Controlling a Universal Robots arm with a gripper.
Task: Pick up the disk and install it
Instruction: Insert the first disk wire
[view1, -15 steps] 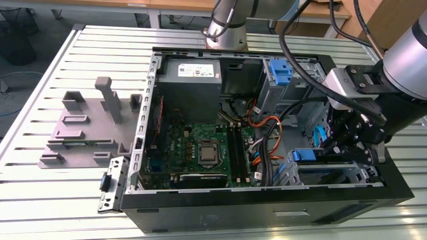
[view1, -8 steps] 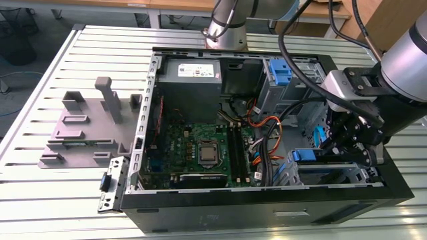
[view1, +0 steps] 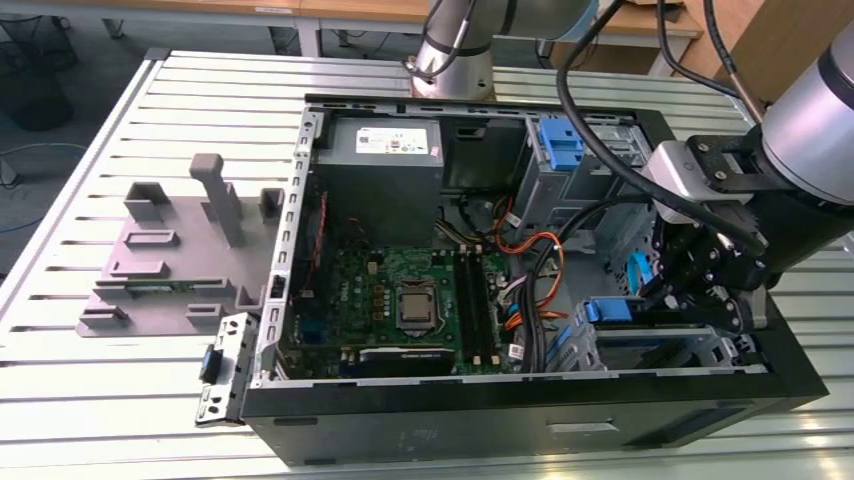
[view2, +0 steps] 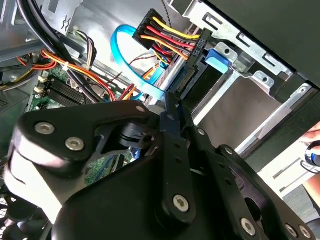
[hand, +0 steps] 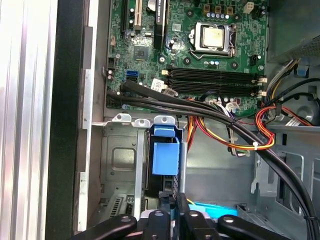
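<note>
The power-supply box (view1: 384, 160) in the open computer case (view1: 534, 425) is carrying a white sticker (view1: 387, 142), but its print is too small to read. No other writing is coming through clearly.

The disk (hand: 165, 156) is showing mainly as its blue plastic carrier. It is standing on edge in a slot of the grey metal drive cage (hand: 120, 160), at the case's corner toward the exterior view's right. In the exterior view the carrier's blue end (view1: 607, 310) is sticking up from that cage. In the second wrist view the blue tab (view2: 220, 57) is sitting just beside a black connector with red, yellow and black wires (view2: 165, 32).

The gripper (view1: 707, 300) is hanging over the cage. In both wrist views its black fingers (hand: 165, 210) are lying pressed together, directly above the carrier's edge. Whether they are touching it cannot be told.

A green motherboard (view1: 400, 300) with a processor in its socket (hand: 215, 37) is filling the case floor. Black and orange cables (hand: 235, 130) are running across it.

The case is lying on its side on a slatted metal counter (view1: 134, 400). A grey slotted fixture (view1: 174, 260) is resting beside it on the exterior view's left. Wooden furniture (view1: 347, 10) is lining the room behind.
</note>
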